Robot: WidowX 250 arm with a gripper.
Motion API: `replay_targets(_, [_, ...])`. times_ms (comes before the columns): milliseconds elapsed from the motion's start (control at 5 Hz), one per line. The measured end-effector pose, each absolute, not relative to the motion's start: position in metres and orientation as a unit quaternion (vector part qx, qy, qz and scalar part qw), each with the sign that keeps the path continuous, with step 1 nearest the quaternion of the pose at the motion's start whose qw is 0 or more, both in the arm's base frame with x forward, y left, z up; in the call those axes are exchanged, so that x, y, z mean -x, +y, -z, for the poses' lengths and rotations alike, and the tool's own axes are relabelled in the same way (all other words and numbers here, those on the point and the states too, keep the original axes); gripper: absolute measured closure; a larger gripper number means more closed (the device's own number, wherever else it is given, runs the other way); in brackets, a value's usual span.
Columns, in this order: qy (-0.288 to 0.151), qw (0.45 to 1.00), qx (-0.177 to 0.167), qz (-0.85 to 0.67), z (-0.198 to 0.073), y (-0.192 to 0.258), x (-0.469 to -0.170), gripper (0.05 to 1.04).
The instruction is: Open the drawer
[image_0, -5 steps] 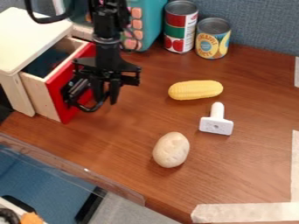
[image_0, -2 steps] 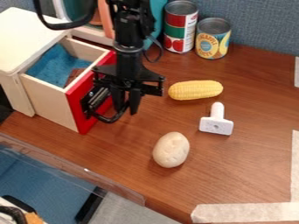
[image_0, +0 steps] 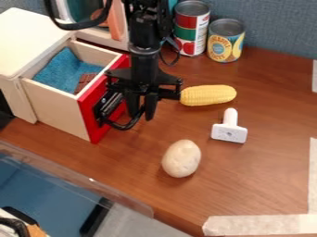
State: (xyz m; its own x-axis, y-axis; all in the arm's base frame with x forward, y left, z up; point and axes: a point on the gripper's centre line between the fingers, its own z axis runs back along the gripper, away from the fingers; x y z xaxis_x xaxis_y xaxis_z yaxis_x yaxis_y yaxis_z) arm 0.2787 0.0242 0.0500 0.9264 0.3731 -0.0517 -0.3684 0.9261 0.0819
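The black gripper (image_0: 141,114) hangs down at the drawer's front, its two fingers only slightly parted, so it is nearly closed. Its left finger is within the loop of the black curved handle (image_0: 127,127), and the handle's outer end rises between the fingers. The drawer (image_0: 59,111) stands well out of the cream wooden cabinet (image_0: 37,34). It has pale wood sides and a red front (image_0: 91,118). Inside lie a blue cloth (image_0: 64,71) and a brown block (image_0: 85,81). The gripper and handle cover part of the red front.
A yellow corn cob (image_0: 208,95) lies just right of the gripper. Farther right is a white T-shaped tool (image_0: 230,128), with a pale egg-shaped object (image_0: 181,158) nearer the front. Two cans (image_0: 191,30) (image_0: 226,41) stand at the back by the blue-grey wall.
The gripper has moved right and slightly toward the front of the table. The drawer has slid farther out with it, bringing the blue cloth and brown block into view.
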Motion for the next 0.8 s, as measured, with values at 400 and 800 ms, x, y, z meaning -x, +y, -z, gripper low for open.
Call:
replay_targets(400, [0.043, 0.978, -0.031, -0.2, -0.0474, 0.0231, -0.2831, 0.84])
replay_targets(800, [0.035, 0.975, -0.033, -0.218, -0.0563, 0.0242, -0.2754, 0.489])
